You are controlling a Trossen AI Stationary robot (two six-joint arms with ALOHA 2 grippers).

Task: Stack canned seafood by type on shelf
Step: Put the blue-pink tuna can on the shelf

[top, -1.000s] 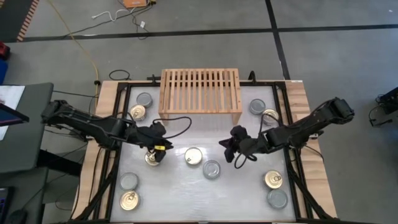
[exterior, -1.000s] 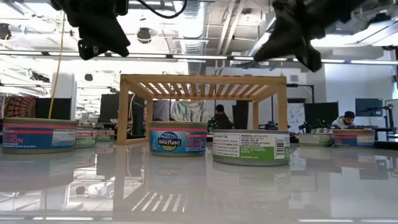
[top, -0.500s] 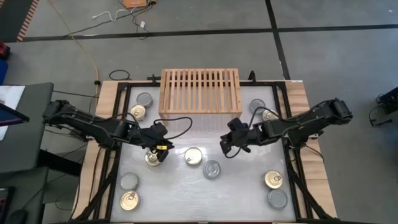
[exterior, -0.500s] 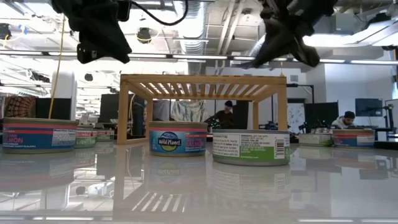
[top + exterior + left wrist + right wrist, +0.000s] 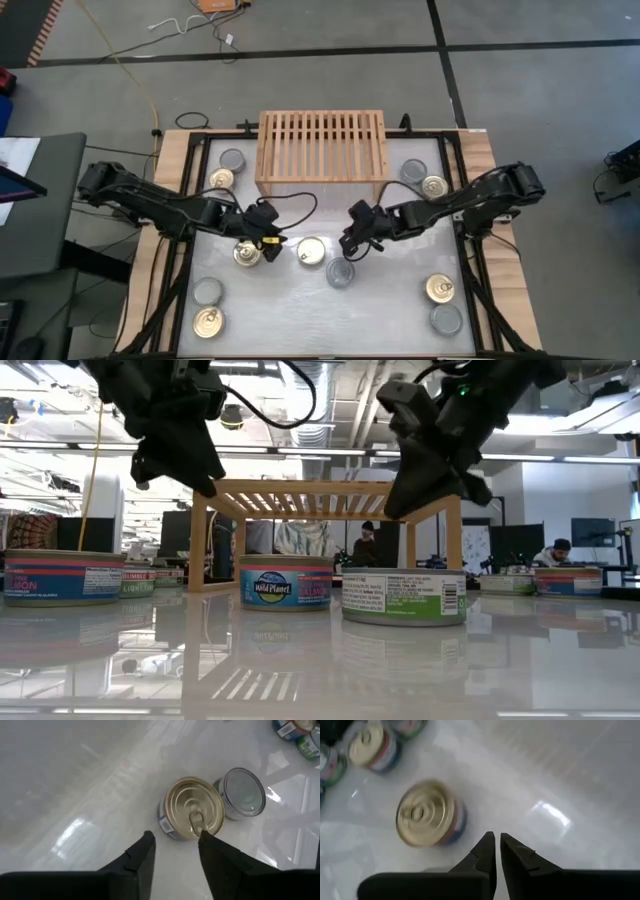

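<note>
Since the left gripper [image 5: 176, 836] has its jaws released partway with nothing between them, no tin is held yet. It hangs over the mid-left of the tabletop [image 5: 400, 300]. Just ahead of its fingers lies a gold-topped tin [image 5: 195, 815], pull ring up, and a silver-topped tin [image 5: 243, 799] sits right beside that one.

The right gripper [image 5: 497, 836] hovers near the tabletop centre. Its jaws are all but clenched, showing only a thin slit, and they are empty.

The other tins are scattered flat on the tabletop: some lie in pairs at the shelf's two ends, and more lie near the front corners. The shelf [image 5: 322, 147] stands at the back edge, and its slatted top carries no tin.

Handling notes (judgement):
- The tins are rigid metal, probably dense for their size, and not fragile.
- The side walls are smooth and low, and the tabletop is glossy, so a tin is likely to skate if nudged off-centre.
- Take hold from above, across the full diameter on the side wall, with the jaws opened wider than either pair stands now.
- Keep the fingers clear of the pull ring.
- The flat lids should stack well if the rims are centred.
- The neighbouring silver tin leaves little finger room on that side.
</note>
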